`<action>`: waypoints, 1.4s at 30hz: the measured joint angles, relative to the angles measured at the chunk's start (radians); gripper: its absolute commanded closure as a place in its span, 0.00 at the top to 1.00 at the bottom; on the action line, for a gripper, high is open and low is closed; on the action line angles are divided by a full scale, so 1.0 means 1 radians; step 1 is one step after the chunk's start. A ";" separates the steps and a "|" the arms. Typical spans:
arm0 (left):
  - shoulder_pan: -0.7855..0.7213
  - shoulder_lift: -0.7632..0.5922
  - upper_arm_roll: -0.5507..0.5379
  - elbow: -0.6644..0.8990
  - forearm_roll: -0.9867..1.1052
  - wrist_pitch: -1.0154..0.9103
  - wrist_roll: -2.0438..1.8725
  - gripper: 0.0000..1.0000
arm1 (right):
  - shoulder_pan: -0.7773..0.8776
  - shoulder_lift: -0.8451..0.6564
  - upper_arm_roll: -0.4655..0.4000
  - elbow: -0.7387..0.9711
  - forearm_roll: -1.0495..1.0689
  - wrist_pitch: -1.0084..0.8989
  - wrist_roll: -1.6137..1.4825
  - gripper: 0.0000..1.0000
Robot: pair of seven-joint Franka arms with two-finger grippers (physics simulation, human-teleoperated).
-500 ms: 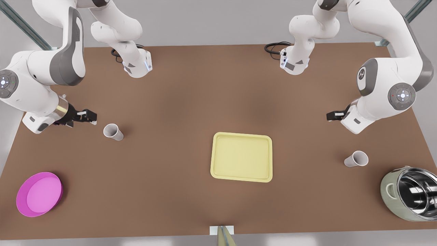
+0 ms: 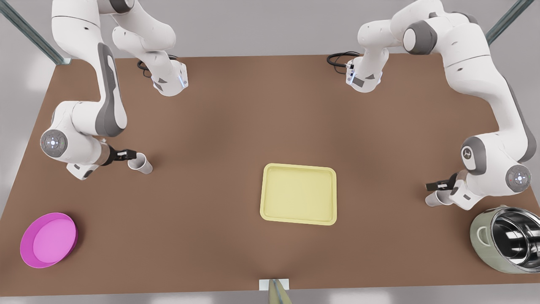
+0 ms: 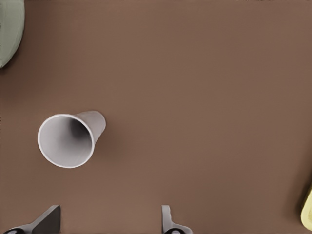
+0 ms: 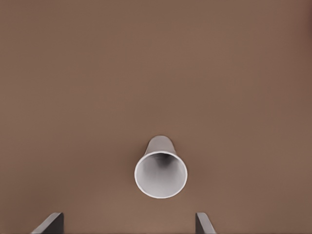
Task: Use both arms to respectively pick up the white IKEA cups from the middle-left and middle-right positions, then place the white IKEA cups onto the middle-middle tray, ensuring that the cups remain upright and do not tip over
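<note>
Two white IKEA cups stand upright on the brown table. One cup (image 2: 141, 164) (image 4: 161, 173) is at the front view's left, and my right gripper (image 2: 128, 155) (image 4: 127, 220) is open just beside its rim; the cup lies ahead of the gap between the fingers. The other cup (image 2: 434, 198) (image 3: 68, 139) is at the front view's right, partly covered by my left gripper (image 2: 439, 189) (image 3: 107, 218). That gripper is open, with the cup ahead of it and off toward one finger. The pale yellow tray (image 2: 298, 193) (image 3: 308, 209) lies in the middle with nothing in it.
A magenta bowl (image 2: 48, 240) sits near the front view's lower left corner. A steel-lined green pot (image 2: 506, 238) (image 3: 9, 29) lies close to the left gripper's cup. Both arm bases (image 2: 168, 80) stand along the far edge.
Both arms have come down to their cups. The right gripper slid up to its cup's rim. The left gripper moved over its cup and now hides part of it.
</note>
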 measured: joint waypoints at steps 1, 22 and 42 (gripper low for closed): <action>0.021 0.017 0.000 0.001 -0.001 0.024 0.012 1.00 | -0.008 0.000 0.000 -0.026 0.001 0.028 -0.002 1.00; 0.158 0.204 0.023 -0.020 -0.078 0.251 0.176 0.21 | -0.139 0.060 0.001 -0.354 0.069 0.501 -0.070 1.00; -0.387 0.138 -0.166 0.003 -0.114 0.201 -0.201 0.21 | -0.064 0.132 0.010 -0.284 0.086 0.606 -0.140 0.21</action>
